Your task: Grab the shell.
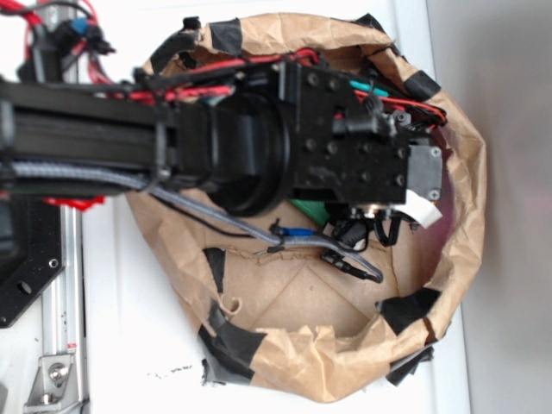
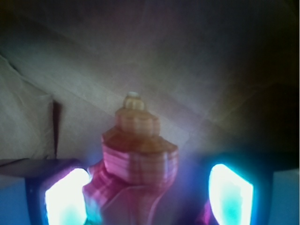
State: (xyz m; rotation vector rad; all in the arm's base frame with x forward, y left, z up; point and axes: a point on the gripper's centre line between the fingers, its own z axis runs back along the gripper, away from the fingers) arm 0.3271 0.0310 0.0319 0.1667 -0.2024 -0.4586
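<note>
Wrist view showed the shell (image 2: 138,157) low at centre between the gripper's (image 2: 149,194) spread fingers (image 2: 65,197), one touching, the other apart, so closing and lifting remained.

A white tabletop (image 1: 155,345) carries a crumpled brown paper nest (image 1: 345,362) patched with black tape (image 1: 228,341); a grey wall (image 1: 509,216) runs along its right edge.
</note>
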